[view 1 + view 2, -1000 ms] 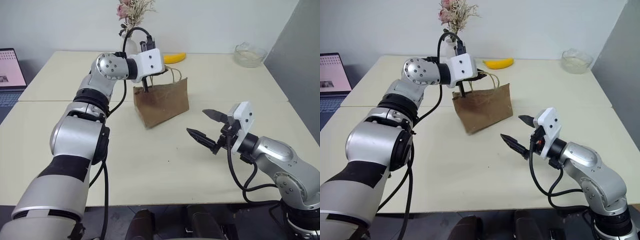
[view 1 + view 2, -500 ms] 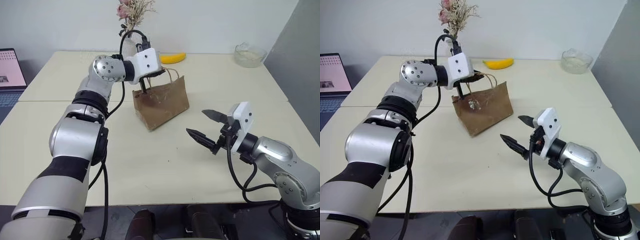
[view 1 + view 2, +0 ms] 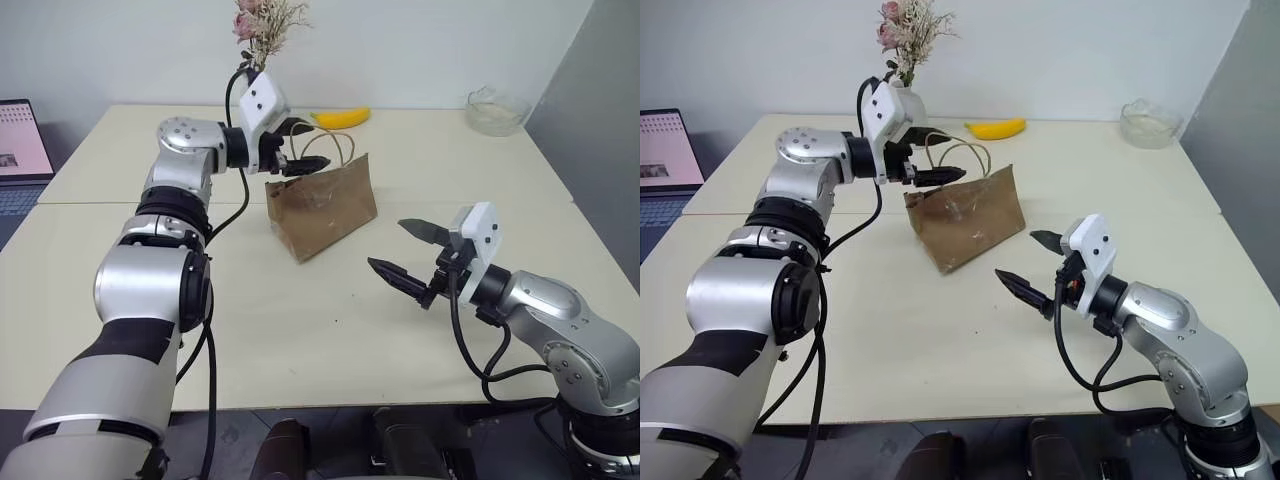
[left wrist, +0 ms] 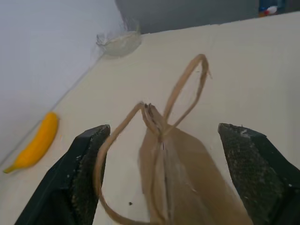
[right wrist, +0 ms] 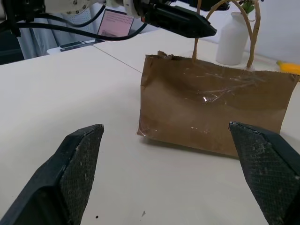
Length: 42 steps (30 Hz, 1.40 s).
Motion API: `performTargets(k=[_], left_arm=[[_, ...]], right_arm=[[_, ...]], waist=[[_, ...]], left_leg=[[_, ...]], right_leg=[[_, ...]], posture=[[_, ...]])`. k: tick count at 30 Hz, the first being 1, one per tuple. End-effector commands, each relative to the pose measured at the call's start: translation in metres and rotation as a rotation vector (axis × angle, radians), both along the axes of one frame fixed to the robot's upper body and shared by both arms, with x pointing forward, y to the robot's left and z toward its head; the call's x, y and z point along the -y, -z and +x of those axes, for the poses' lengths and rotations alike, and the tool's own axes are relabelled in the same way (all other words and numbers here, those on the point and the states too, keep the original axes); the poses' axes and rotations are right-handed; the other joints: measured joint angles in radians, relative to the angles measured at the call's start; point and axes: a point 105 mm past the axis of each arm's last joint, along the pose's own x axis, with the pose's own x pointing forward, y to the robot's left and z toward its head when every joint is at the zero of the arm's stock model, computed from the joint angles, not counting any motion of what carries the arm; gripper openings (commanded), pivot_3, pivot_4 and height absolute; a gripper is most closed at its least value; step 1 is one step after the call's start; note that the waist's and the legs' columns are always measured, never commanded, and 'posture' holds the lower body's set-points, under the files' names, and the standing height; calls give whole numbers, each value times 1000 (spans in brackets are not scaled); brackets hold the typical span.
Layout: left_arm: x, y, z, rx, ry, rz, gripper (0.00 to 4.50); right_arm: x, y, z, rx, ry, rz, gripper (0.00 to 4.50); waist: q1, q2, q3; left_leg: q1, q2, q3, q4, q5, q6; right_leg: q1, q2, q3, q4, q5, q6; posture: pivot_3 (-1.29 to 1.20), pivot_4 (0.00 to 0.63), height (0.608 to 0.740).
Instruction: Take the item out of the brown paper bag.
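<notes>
**Bag upright on table, both claws spread, nothing held**

Bag (image 3: 322,206) stands mid-table, creased, shiny patch on its front; two cord handles (image 4: 183,91) loop up from the top; the item cannot be made out, bag mouth not seen into; left gripper (image 3: 297,148) level at the bag's top left edge by the handles, fingers apart, a finger either side of the bag top in the wrist view, gripping nothing; right gripper (image 3: 402,253) near the bag's front right, clear of it, fingers wide apart, empty; banana (image 3: 340,118) behind the bag; white vase (image 3: 902,100) with dried flowers beside the banana; glass bowl (image 3: 497,108) at far right corner; laptop (image 3: 20,150) at left edge.
</notes>
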Motion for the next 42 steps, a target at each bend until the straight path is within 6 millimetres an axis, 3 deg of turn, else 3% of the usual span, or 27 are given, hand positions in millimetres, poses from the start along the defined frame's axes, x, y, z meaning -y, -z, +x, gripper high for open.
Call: performTargets(k=[1,11,16,19,24,27,31,39,42], left_arm=[[-11,-20,-4,35,-11,-68,3712],[-29,-9,-38,-17,-54,-204,3712],[-31,-3,-66,7,-100,-241,3712],[-14,15,-101,-4,-53,-201,3712],[12,57,-140,-75,-45,-170,2476],[23,78,-143,-121,-87,-209,1514],[28,114,-126,-127,-241,-178,263],[19,147,-108,-171,-314,-130,263],[10,147,-98,-169,-334,-131,263]], right_arm=[[-4,-9,-4,48,-36,7,4500],[-11,-4,-8,52,-89,-30,4500],[-11,-3,-9,50,-101,-38,4500],[-9,-2,-8,49,-99,-47,4500],[-1,0,-4,50,-77,-68,4500],[-1,-1,-3,52,-79,-70,4500],[-2,-1,-5,54,-91,-74,4500],[-3,-4,-7,60,-95,-76,4500],[-4,-4,-7,60,-100,-75,4500]], waist=[[0,0,0],[-1,0,0],[0,0,0],[-1,0,0],[1,0,0],[4,0,-1],[4,-1,-1],[4,-1,-1],[4,-1,-1]], left_leg=[[0,0,0,1,0,0],[0,1,-3,4,0,0],[1,1,-4,5,0,0],[2,1,-3,5,0,0],[5,1,-3,4,0,0],[8,0,-3,4,0,0],[9,0,-3,4,0,0],[8,1,-3,3,0,0],[8,0,-3,3,0,0]], right_leg=[[0,0,0,0,0,0],[0,-1,3,3,0,0],[0,-4,3,3,0,0],[1,-5,4,3,0,0],[4,-5,4,3,0,0],[6,-5,4,3,0,0],[6,-4,4,2,0,0],[6,-4,4,2,0,0],[6,-3,4,2,0,0]], posture=[[0,150,740],[0,150,740],[0,150,740],[0,150,740],[0,150,740],[0,150,740],[0,150,740],[0,150,740],[0,150,740]])
